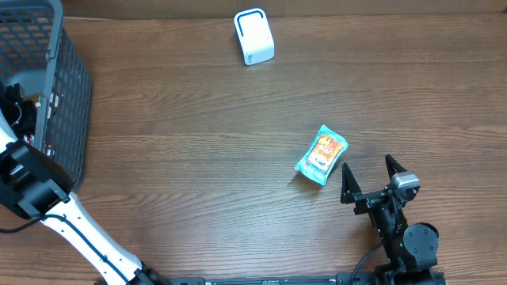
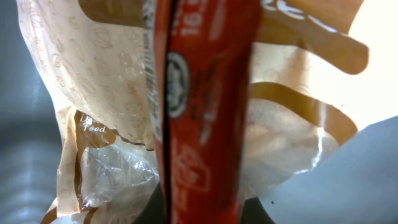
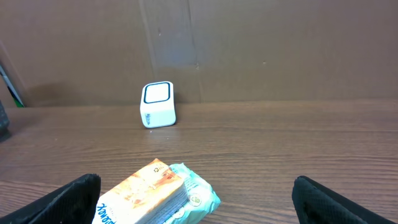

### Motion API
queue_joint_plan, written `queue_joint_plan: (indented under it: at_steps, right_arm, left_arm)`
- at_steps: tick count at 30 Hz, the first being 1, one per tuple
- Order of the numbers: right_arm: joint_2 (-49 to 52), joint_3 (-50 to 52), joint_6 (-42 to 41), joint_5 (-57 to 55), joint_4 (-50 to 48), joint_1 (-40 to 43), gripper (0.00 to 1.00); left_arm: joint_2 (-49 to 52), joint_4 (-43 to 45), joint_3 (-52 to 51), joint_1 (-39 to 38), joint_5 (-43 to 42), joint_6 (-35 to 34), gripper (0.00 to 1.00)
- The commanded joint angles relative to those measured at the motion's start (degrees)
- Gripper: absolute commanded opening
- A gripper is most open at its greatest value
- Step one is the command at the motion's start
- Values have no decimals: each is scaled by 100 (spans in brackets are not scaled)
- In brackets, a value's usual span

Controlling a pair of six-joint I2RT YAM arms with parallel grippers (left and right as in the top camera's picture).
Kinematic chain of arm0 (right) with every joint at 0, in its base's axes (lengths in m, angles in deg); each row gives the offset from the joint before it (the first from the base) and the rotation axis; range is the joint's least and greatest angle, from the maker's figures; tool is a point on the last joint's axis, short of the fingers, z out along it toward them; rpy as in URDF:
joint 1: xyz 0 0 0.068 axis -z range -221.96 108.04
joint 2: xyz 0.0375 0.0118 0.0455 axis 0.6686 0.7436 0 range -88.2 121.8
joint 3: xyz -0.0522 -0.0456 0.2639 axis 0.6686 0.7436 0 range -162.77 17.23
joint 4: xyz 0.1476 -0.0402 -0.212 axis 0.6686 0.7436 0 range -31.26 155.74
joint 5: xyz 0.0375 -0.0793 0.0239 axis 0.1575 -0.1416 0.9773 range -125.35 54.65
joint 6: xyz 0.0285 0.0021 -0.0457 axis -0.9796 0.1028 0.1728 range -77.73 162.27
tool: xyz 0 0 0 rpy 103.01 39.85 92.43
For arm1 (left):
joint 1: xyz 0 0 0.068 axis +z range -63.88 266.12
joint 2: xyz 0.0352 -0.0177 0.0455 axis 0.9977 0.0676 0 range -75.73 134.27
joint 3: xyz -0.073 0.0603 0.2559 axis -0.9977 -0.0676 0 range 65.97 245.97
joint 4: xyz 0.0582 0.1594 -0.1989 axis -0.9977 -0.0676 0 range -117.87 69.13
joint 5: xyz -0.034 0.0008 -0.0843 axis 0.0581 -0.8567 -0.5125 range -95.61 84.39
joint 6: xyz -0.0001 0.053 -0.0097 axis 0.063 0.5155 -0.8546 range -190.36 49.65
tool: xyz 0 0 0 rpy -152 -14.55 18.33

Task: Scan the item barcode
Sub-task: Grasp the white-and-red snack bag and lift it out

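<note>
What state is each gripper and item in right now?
left gripper: shut, down in the basket, apparently on the red packet
red packet: edge-on to the wrist camera, against a clear bag
right gripper: open, empty, well above the table
teal packet: lying flat on the table, untouched
white scanner box: on the table, nothing in front of it
basket: upright at the table's left edge

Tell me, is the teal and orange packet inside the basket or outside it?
Outside. The packet lies flat on the wooden table, well apart from the basket.
</note>
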Motion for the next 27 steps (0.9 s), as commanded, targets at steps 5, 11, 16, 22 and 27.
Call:
queue_joint_plan:
  at_steps: [5, 11, 16, 22, 27]
  right_arm:
    - [-20, 61, 20, -33, -39, 17, 100]
    - [-20, 61, 20, -33, -39, 17, 100]
    - [-20, 61, 20, -33, -39, 17, 100]
    - [-20, 61, 20, -33, -39, 17, 100]
    - [-20, 61, 20, -33, -39, 15, 100]
  left_arm:
    - [-1069, 133, -35, 24, -240, -446, 4]
    - [-2096, 273, -35, 24, -240, -782, 4]
    - [-3099, 350, -35, -13, -251, -1182, 4]
    - [-4122, 225, -35, -330, -518, -1722, 4]
    - [-4793, -210, -35, -1099, -518, -2017, 4]
